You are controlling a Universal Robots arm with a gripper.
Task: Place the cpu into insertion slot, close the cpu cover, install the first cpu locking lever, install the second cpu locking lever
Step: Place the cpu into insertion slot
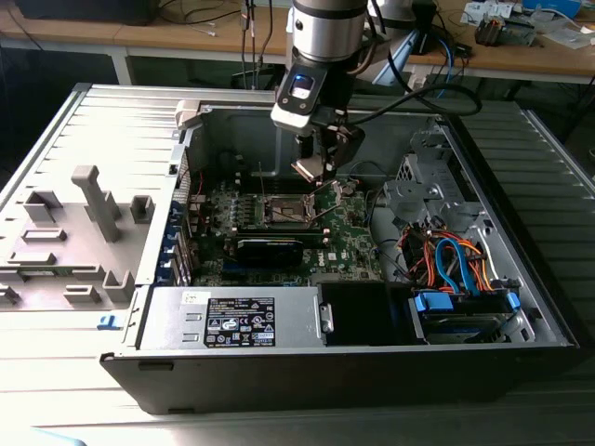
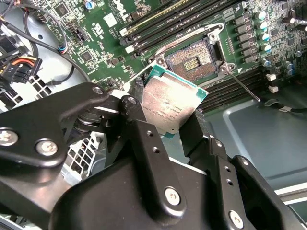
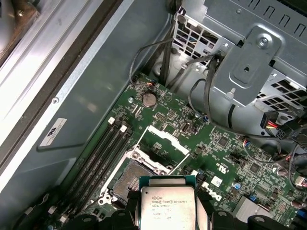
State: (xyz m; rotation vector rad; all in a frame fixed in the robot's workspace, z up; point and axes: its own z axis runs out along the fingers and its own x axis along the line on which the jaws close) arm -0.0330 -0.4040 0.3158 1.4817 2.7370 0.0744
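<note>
Open computer case (image 1: pixel 521 307) with a green circuit board inside. Well off to the exterior view's left of the jaws, a grey plastic holder (image 1: pixel 98 209) sits outside the case. Closer to the jaws on that same side is the grey power supply box (image 1: pixel 237 321).

The jaws hang over the board, closed on two opposite edges of the cpu (image 2: pixel 172 103). Its metal top faces the wrist cameras. The insertion slot (image 3: pixel 130 176) lies just beneath and slightly ahead of the jaws. It is apart from the chip and its dark centre is bare. The cpu cover (image 3: pixel 168 138) stands tipped open beyond the slot, and a thin locking lever (image 2: pixel 242 86) is swung out beside it. A bundle of coloured cables (image 1: pixel 456 260) lies to the exterior view's right of the jaws.

You will likely do best to bring the chip level and square its corners to the slot's rim. Set it down without sideways drag, since the contacts look delicate.
</note>
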